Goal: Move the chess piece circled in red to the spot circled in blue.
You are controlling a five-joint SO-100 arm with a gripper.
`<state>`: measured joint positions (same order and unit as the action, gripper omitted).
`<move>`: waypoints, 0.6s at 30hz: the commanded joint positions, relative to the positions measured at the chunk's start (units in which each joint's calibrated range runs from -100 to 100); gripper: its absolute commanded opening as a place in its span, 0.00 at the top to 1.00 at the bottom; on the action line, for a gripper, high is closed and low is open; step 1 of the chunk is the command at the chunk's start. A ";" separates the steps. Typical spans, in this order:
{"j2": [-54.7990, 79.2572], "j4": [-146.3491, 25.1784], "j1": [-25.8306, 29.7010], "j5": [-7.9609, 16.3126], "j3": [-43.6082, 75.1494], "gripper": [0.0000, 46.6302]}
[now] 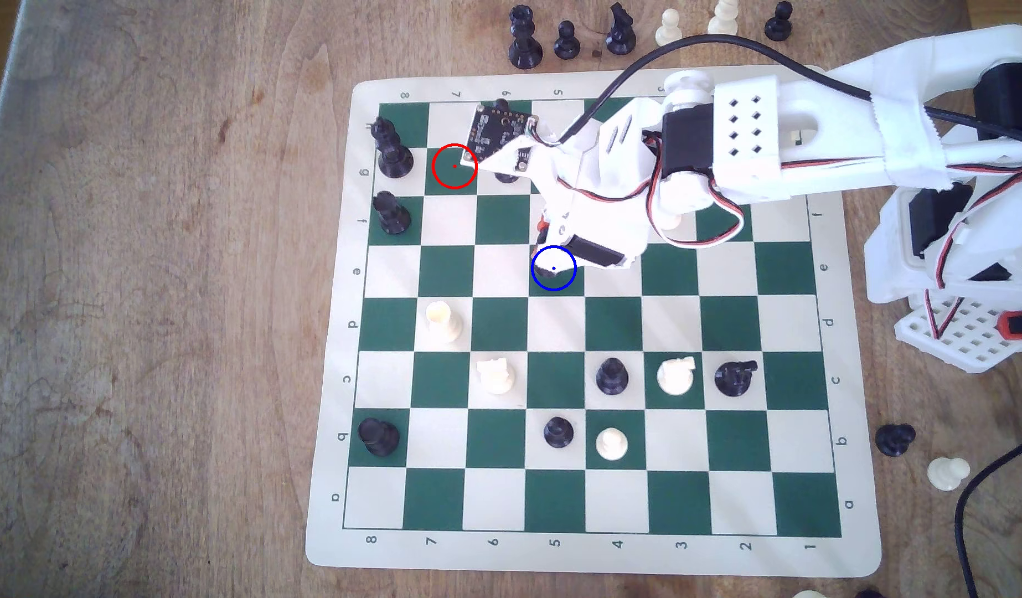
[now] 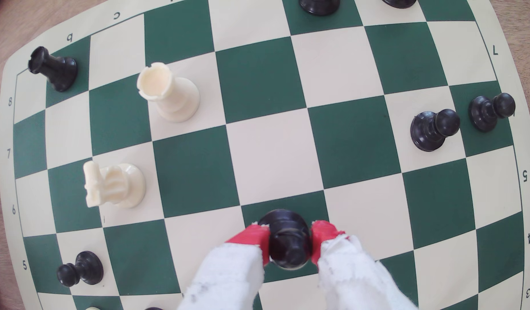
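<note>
Wooden tabletop (image 1: 152, 287) carries a green-and-cream board (image 2: 259, 80). Near its middle, the chess piece (image 2: 289, 238) hangs in the air. Red-tipped jaws flank it, closed against both its sides.

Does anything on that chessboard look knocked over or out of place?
Nothing looks toppled; every piece I can see stands upright. The red-ringed square is bare because the pincer holds the black chess piece over the blue-ringed square.

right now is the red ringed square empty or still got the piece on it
Empty: the red-ringed square shows bare green. The piece sits between the red jaws over a green square.
</note>
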<state>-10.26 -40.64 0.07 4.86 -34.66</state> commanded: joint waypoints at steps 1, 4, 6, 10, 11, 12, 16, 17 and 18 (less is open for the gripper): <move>-0.18 1.16 -0.11 -0.10 0.93 0.99; 0.59 1.41 -0.03 -0.10 0.75 0.99; 0.84 1.49 0.12 -0.10 0.75 0.99; 2.11 2.47 0.20 -0.15 0.75 0.99; 2.54 3.13 0.04 -0.15 0.75 0.98; 2.71 3.21 -0.03 -0.20 0.75 0.98; 3.22 3.29 -0.27 -0.34 0.75 0.98; 3.30 3.29 -0.35 -0.34 0.75 0.98; 3.47 3.29 -0.43 -0.34 0.75 0.98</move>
<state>-5.91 -38.17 0.07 4.76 -34.66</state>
